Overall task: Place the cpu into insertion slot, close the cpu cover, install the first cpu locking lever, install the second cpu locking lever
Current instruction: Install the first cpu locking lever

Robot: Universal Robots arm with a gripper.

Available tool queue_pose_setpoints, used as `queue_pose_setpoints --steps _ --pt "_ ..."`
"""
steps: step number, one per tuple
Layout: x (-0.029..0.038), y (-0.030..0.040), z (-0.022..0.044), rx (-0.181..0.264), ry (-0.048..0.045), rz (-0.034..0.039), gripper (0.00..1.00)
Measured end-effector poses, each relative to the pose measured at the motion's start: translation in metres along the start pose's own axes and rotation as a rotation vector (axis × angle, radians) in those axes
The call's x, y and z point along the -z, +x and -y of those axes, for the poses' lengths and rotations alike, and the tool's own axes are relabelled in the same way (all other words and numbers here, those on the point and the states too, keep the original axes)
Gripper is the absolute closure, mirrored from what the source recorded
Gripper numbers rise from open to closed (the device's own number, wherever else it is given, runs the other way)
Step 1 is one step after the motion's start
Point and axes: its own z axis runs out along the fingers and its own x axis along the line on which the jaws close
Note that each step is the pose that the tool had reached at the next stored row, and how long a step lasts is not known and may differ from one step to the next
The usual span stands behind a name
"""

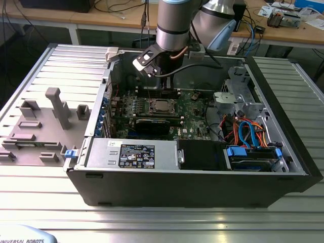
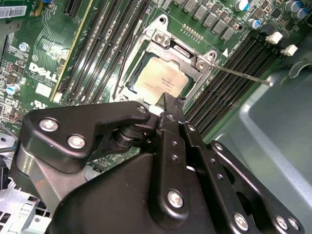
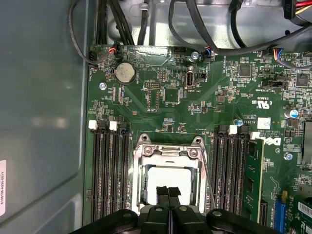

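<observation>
The computer case lies open on the ribbed metal tabletop. The arm reaches down into it from above, over the green motherboard. In the exterior view the insertion slot sits about mid-board, directly under the arm, with a long black expansion card just on its near side. A grey power supply with a label lies along the case's near wall, and blue and orange cables are bundled toward the exterior view's right.

The cpu is seated in the slot. Its pale metal top shows through the square window of the cpu cover, which lies flat around it in both wrist views. Banks of black memory slots flank the socket on 2 sides.

The end effector has its 2 black fingers pressed together with nothing between them. The tips hang over the chip's pale top, near 1 edge of the window. I cannot tell whether they touch the metal.

In the second wrist view a locking lever, a thin steel rod, sticks out from 1 corner of the socket and slants across the neighbouring memory slots, its far end free. A second thin wire lever runs along the opposite side of the cover, close against it. I cannot make out whether that one is hooked down.
</observation>
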Motion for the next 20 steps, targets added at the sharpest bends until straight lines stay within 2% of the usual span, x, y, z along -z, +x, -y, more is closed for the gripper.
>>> queue_pose_setpoints --steps 7,15,20 --pt "0.0016 0.0000 0.0000 0.000 0.0002 0.0014 0.89" --pt "0.0046 0.0001 0.0001 0.000 0.0007 0.0137 0.89" --pt "0.0054 0.0001 0.0001 0.000 0.0007 0.0140 0.89"
